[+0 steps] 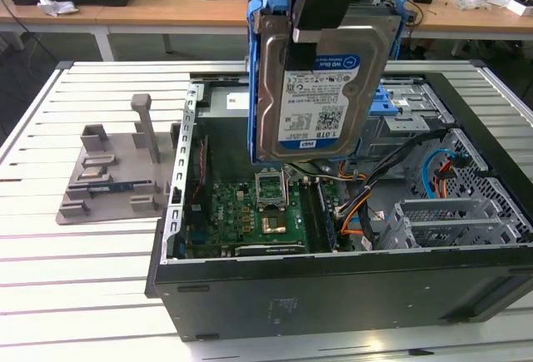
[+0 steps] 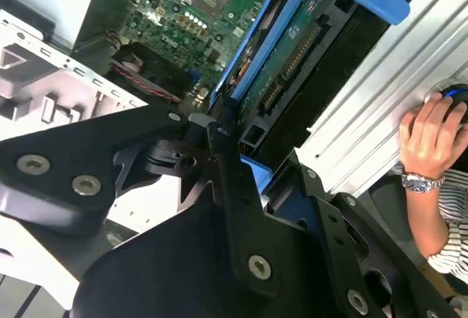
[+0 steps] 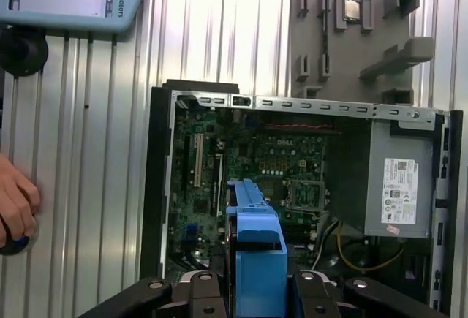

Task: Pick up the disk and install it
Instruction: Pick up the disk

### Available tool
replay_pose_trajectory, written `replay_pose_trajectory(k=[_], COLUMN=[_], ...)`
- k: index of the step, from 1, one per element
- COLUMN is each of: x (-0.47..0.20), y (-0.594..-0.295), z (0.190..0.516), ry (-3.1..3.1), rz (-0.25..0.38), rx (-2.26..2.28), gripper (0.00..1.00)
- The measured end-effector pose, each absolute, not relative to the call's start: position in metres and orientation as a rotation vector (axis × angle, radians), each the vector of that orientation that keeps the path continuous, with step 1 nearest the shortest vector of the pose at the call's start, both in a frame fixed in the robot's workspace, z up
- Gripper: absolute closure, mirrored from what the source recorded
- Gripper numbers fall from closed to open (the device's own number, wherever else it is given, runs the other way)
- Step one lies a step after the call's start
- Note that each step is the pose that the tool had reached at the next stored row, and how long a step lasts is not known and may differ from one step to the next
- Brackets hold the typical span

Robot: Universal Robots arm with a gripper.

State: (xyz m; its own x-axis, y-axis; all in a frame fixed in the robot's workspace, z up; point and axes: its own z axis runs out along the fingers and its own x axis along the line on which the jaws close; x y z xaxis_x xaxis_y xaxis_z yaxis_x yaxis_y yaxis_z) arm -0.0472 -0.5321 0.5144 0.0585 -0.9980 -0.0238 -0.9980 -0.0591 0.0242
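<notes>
My gripper (image 1: 331,2) is shut on the disk (image 1: 321,87) and holds it upright in the air above the open computer case (image 1: 333,295). In the exterior view the disk's silver face with its white-and-blue label faces the camera, and the blue carrier bracket (image 1: 258,21) frames its edges. The second wrist view has the disk (image 2: 292,62) edge-on, green circuit board showing, between my black fingers (image 2: 227,179). In the first wrist view the blue carrier (image 3: 256,252) rises between the fingers (image 3: 314,292), over the motherboard (image 3: 248,164).
Inside the case sit a grey power supply (image 3: 398,186), drive cages (image 1: 450,220) and orange and blue cables (image 1: 362,212). A grey fixture (image 1: 117,171) lies on the slatted table at the exterior view's left. A person's hand (image 2: 431,131) rests beside the case.
</notes>
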Motion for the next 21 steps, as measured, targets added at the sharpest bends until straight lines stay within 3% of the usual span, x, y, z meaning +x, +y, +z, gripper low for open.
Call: replay_pose_trajectory(k=[3, 21], x=[-0.039, 0.066], y=[-0.556, -0.556], z=[0.507, 0.483], ry=[-2.155, -2.161], rz=[-0.054, -0.060], rx=[2.285, 2.283], gripper=[0.64, 0.64])
